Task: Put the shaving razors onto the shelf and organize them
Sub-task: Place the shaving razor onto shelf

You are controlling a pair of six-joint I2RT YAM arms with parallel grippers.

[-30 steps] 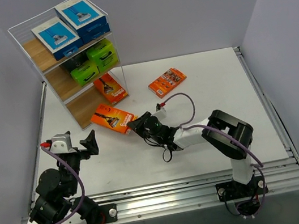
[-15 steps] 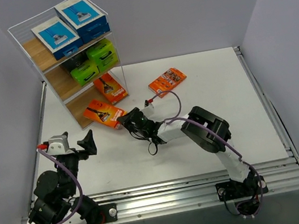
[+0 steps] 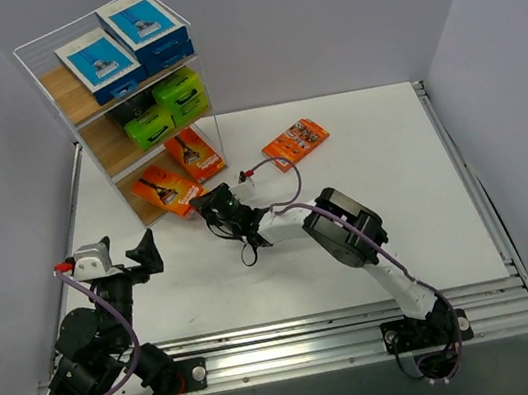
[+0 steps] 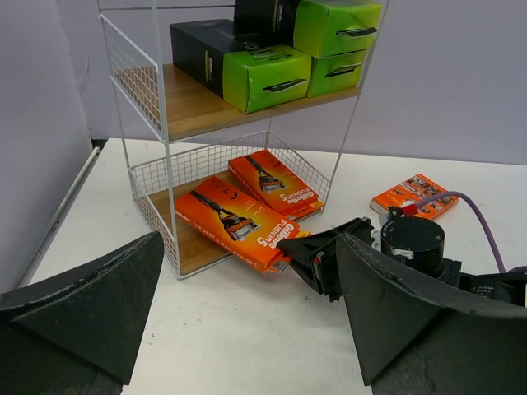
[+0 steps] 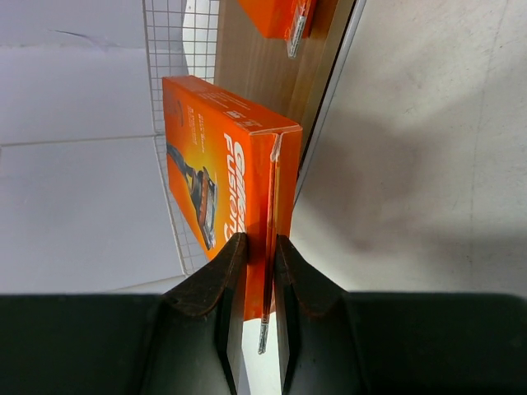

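Shaving razors: one orange pack (image 5: 210, 164) is clamped by the right hand (image 5: 258, 267), whose fingers (image 5: 226, 288) are pressed together on the thin flap at the pack's near end. Right arm is stretched low across the surface (image 3: 389, 156) toward the rack. The pack's far part lies on the bottom board of the shelf (image 3: 119, 151). Its near end sticks out past the front edge, toward the hand. It sits slightly angled, not square to the board.

A second orange pack (image 3: 194, 153) lies flat on the same bottom tier, just beside the clamped one on the right in the top view. Cannot tell if the two touch. A third orange pack (image 3: 296, 143) lies flat on the surface, well apart from the shelf, to the right of it in the top view.

Middle tier holds green-and-black packs (image 3: 149, 127), stacked in two piles side by side. Top tier holds blue-and-white packs (image 3: 98, 65), also two piles side by side.

Left hand (image 3: 140, 257) is near the left edge of the surface, well apart from the shelf. Its fingers are spread wide with nothing between them. It is pointed toward the shelf front, and its wrist view shows the bottom tier and the right hand.
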